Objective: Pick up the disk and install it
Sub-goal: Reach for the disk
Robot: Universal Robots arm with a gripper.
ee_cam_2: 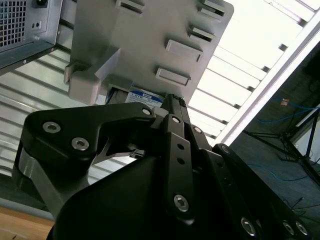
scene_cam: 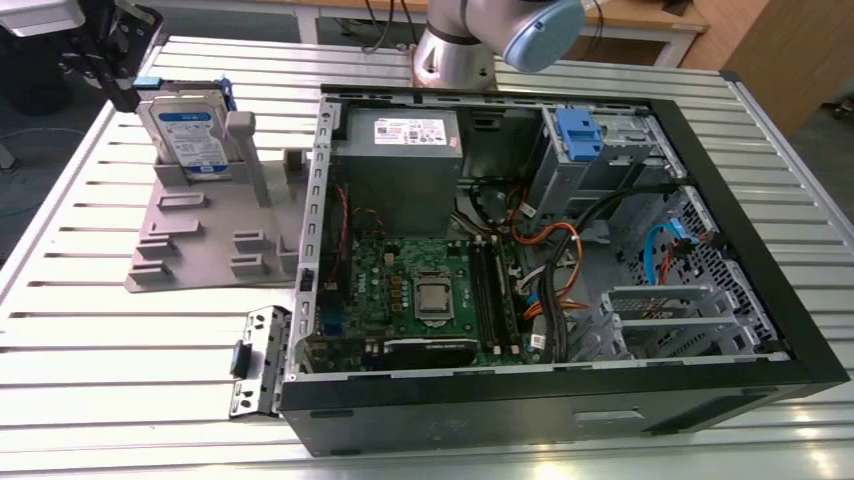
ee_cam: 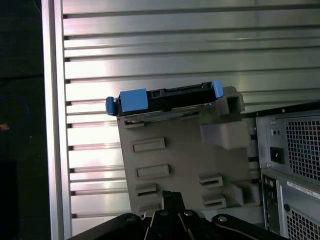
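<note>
The disk point(scene_cam: 187, 135) stands upright in a grey plastic holder point(scene_cam: 200, 235) on the slatted table, at the exterior view's left. It is silver-grey with a white-and-blue label and a blue frame. My gripper point(scene_cam: 118, 88) hangs just above and beside it, toward the table's far left corner, shut with nothing between its fingers. In the first wrist view the disk's point(ee_cam: 165, 97) blue-framed edge shows past the holder point(ee_cam: 180, 155), beyond my gripper point(ee_cam: 170, 195). The second wrist view has my gripper point(ee_cam_2: 173, 98) close to the disk's label point(ee_cam_2: 145, 96) and the holder point(ee_cam_2: 150, 45).
An open black computer case point(scene_cam: 747, 260) lies to the right of the holder, with a motherboard point(scene_cam: 427, 290), a grey power supply point(scene_cam: 400, 150) and a drive bay with a blue tab point(scene_cam: 577, 130). A metal bracket point(scene_cam: 260, 360) lies by the case's near left corner.
</note>
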